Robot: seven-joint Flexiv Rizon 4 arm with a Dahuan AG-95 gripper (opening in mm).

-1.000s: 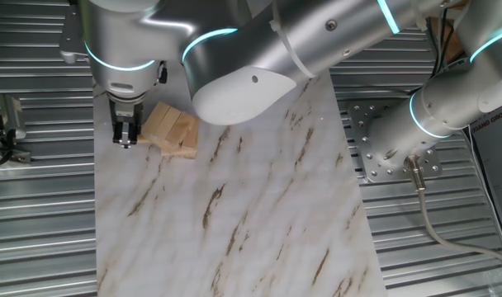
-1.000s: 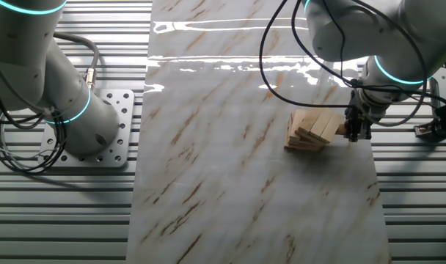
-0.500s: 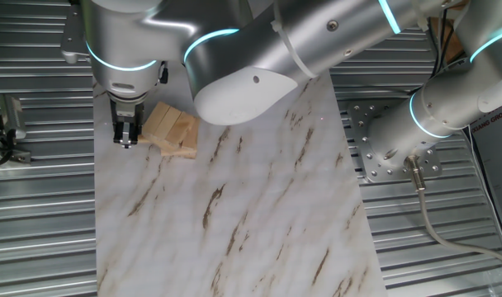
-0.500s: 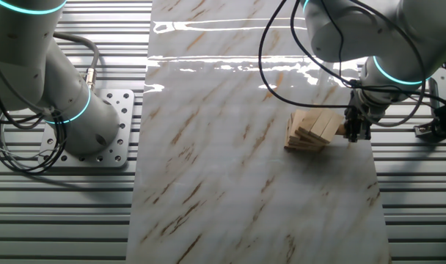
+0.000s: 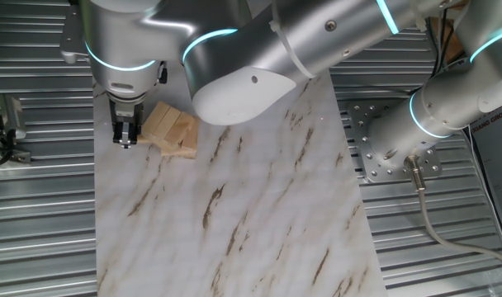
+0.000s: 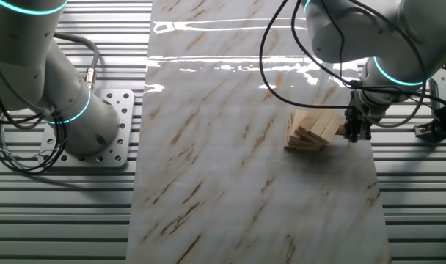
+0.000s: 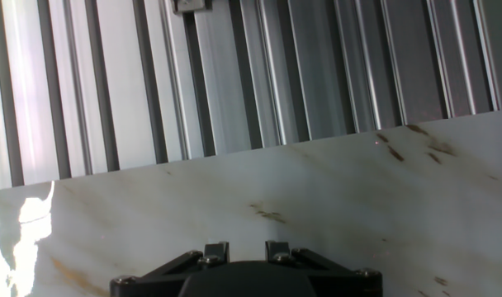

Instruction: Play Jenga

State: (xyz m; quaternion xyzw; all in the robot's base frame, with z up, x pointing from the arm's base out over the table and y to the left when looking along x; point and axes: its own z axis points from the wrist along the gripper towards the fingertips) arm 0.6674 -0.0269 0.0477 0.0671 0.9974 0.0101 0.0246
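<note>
The Jenga stack (image 5: 172,130) is a small pile of pale wood blocks on the marble-patterned board (image 5: 234,206), near its far left corner. The layers are skewed and one block end sticks out toward the gripper. In the other fixed view the stack (image 6: 312,129) sits near the board's right edge. My gripper (image 5: 125,137) points down just left of the stack, low over the board, with its fingers close together. In the other fixed view the gripper (image 6: 356,133) touches the protruding block end. The hand view shows the board (image 7: 317,206), the ribbed table and my fingertips, with no blocks.
Ribbed metal table (image 5: 36,231) surrounds the board on all sides. A second arm's base (image 6: 83,125) stands on a bolted plate left of the board in the other fixed view. A small metal fixture (image 5: 7,115) lies off the board near the gripper.
</note>
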